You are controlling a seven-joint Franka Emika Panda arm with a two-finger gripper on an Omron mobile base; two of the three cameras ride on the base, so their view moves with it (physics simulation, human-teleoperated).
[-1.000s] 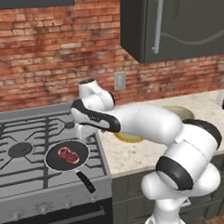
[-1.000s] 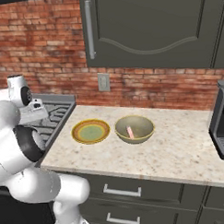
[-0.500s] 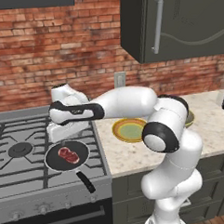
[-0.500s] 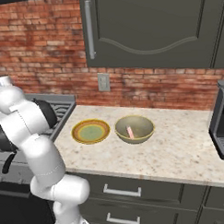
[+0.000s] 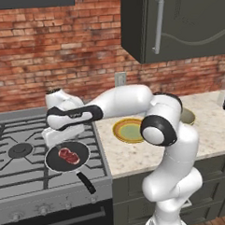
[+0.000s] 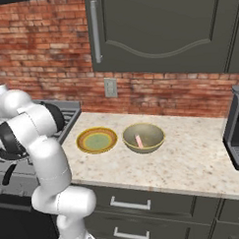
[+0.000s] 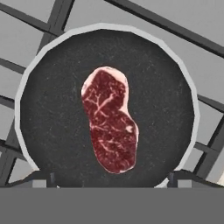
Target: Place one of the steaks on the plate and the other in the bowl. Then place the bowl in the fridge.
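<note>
On the left, the frying pan [image 5: 66, 156] sat on the stove [image 5: 23, 156] with one steak [image 5: 68, 154] lying flat in it. The arm, which a second earlier had been folded back over the counter, had swung left, so the gripper [image 5: 57, 136] hung just above the pan, jaws spread wide and empty. Seen from the hand, that steak [image 7: 110, 119] lay centred between the fingertips [image 7: 43, 179], so a descent to grasp looked next. Further right stood the empty plate [image 6: 96, 140], then the bowl [image 6: 143, 137] already holding a pinkish strip, probably the other steak
</note>
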